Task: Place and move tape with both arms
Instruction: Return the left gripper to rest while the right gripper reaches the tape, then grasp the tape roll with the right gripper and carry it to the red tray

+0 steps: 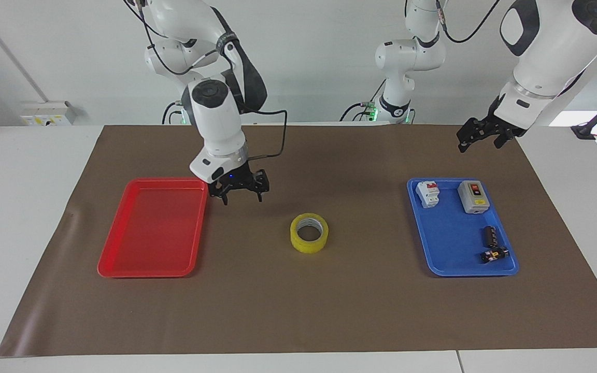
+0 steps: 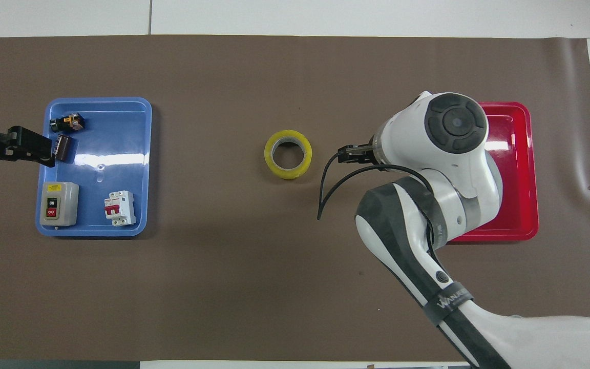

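The tape (image 1: 309,233) lies flat on the brown mat (image 1: 298,311) near the middle of the table, its hole facing up, with nothing touching it. It sits between the red tray (image 1: 122,259) at the right arm's end and the blue tray (image 1: 443,259) at the left arm's end, well apart from both.

The right gripper (image 1: 241,194) hangs above the mat between the red tray and the tape, just beside the tray's corner. Its fingers are spread apart and hold nothing. In the overhead view the right gripper (image 2: 350,154) shows only as a dark tip poking out from under the arm's white wrist, beside the tape.

The left gripper (image 1: 482,139) is raised high over the edge of the mat at its own end of the table, its fingers open and empty. From overhead the left gripper (image 2: 23,148) overlaps the edge of the blue tray.

In the blue tray lie a white circuit breaker (image 1: 427,194), a grey switch box (image 1: 472,197) and two small dark cylinders (image 1: 490,236). The red tray holds nothing.
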Controlling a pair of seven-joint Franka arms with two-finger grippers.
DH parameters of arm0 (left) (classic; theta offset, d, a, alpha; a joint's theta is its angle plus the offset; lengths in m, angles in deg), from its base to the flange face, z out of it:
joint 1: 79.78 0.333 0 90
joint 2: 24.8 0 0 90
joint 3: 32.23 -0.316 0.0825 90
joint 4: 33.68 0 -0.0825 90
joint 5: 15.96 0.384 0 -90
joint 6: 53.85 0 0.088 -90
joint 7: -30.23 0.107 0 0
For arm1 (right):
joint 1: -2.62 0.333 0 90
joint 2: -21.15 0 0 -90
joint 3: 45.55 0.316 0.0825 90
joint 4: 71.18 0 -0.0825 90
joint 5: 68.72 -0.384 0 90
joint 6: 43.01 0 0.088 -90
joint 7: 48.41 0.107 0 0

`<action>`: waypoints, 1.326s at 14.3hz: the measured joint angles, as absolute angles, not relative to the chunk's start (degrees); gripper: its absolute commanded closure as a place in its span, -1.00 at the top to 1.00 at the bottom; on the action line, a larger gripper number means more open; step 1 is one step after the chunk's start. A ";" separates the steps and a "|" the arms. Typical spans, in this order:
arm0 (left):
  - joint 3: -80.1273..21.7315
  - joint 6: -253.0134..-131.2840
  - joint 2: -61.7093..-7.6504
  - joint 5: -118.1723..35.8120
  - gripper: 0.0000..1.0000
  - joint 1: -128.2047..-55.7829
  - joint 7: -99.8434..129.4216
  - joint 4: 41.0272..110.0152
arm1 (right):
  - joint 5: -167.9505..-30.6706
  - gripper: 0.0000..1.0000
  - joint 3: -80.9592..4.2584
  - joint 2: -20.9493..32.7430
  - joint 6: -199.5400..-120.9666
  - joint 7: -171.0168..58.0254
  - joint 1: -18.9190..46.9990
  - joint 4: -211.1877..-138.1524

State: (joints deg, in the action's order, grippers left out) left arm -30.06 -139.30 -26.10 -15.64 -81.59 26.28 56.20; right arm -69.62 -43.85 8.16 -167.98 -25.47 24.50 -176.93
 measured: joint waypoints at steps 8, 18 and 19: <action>-28.70 -137.30 -23.91 -16.29 1.00 -81.81 27.76 56.48 | -69.26 1.00 -43.90 -9.54 -178.46 -18.17 30.88 -165.21; -28.59 -137.33 -23.95 -16.40 1.00 -82.14 27.98 57.21 | -66.22 -1.00 -44.11 -9.69 -181.49 -27.89 31.98 -169.64; -28.59 -137.33 -23.96 -16.40 1.00 -82.17 27.98 57.23 | -66.18 -1.00 -44.12 -9.69 -181.46 -28.56 31.98 -169.67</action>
State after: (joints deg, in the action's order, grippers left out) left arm -28.59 -137.33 -23.96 -16.40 -82.17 27.98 57.23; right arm -66.18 -44.12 -9.69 -181.46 -28.56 31.98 -169.67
